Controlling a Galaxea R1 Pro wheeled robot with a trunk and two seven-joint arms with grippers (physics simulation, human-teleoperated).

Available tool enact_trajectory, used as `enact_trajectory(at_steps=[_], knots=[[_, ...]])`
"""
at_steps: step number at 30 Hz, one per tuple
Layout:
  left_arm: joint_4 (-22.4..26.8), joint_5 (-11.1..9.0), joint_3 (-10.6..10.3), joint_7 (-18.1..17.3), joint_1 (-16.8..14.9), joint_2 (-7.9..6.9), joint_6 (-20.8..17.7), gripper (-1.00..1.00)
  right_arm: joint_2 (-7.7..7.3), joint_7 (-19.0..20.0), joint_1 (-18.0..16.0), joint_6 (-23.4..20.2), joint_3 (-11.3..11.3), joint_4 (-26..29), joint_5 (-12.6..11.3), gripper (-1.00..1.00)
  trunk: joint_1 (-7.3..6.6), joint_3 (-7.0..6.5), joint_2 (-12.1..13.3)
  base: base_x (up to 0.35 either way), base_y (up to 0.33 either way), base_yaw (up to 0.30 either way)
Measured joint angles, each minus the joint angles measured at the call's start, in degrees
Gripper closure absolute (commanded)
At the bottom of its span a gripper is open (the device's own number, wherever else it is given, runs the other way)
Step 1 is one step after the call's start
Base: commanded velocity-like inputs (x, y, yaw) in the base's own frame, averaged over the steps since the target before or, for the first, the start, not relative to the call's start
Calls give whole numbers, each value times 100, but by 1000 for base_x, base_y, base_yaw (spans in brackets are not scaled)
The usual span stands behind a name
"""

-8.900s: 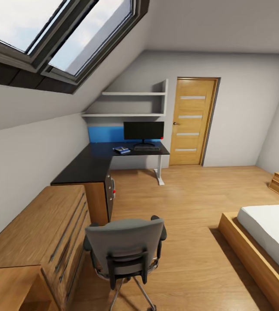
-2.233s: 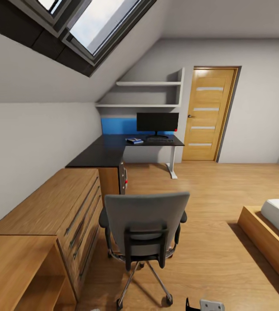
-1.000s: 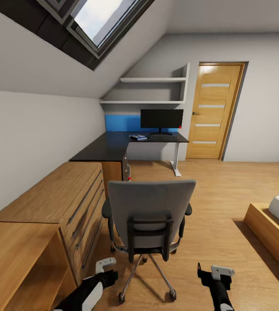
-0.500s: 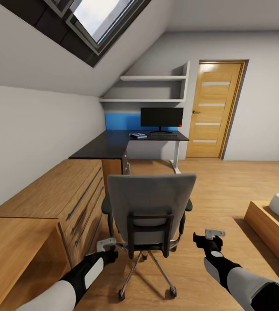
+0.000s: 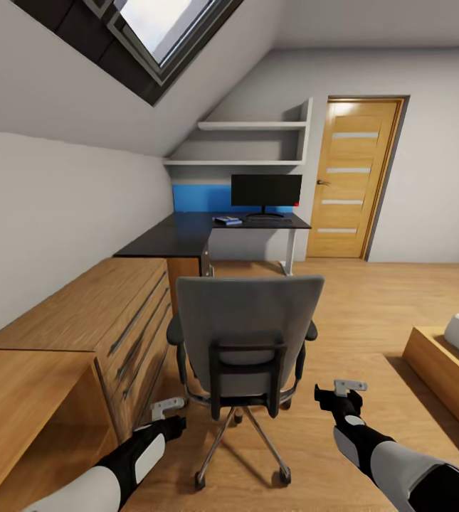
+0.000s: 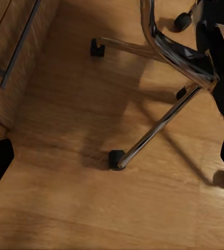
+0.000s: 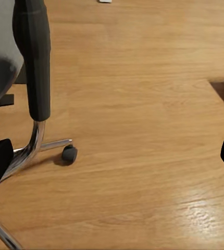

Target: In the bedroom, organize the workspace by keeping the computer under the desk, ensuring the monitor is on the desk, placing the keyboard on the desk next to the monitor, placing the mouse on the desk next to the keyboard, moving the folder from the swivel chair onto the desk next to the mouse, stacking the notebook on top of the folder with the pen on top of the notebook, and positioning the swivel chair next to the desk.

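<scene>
Directly ahead at twelve o'clock, the swivel chair (image 5: 245, 334) stood with its back to the robot, hiding whatever lay on the seat. Left gripper (image 5: 166, 410) at seven o'clock and right gripper (image 5: 343, 393) at four o'clock flanked it, both with jaws spread and empty, probably to take the chair by its sides. Farther off, the desk (image 5: 179, 238) carried the monitor (image 5: 266, 190) and keyboard (image 5: 268, 219), well apart from the chair.

The swivel chair (image 7: 33, 78) shows a black armrest on a chrome leg, one caster resting on the wood floor (image 7: 143, 104).
</scene>
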State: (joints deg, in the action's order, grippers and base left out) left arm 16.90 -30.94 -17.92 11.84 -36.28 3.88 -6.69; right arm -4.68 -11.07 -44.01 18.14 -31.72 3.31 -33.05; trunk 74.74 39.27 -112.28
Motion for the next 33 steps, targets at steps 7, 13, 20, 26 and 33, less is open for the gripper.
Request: enact_trajectory(at_steps=[7,13,20,26,33], knots=[[634,-4,36,114,-18,-168,-587,-100,-21,-23,-6,-734,48,256,-375,-100,154,125,-281,0,0,0],[918,13,34,217,-364,-239,-1415,-100,-183,-170,-23,-1682,60,1034,-505,-100,286,233,-521,0,0,0],[485,24,26,215,-418,-257,-1054,-100,-224,-196,-13,-1492,40,959,-502,-100,439,359,-802,0,0,0],[369,-5,30,213,-421,-254,-760,-100,-206,-174,-2,-1374,23,940,-489,-100,571,467,-1043,0,0,0],[208,-22,31,203,-421,-168,-581,-100,-180,-207,1,-885,8,974,-507,-100,725,592,-1324,0,0,0]])
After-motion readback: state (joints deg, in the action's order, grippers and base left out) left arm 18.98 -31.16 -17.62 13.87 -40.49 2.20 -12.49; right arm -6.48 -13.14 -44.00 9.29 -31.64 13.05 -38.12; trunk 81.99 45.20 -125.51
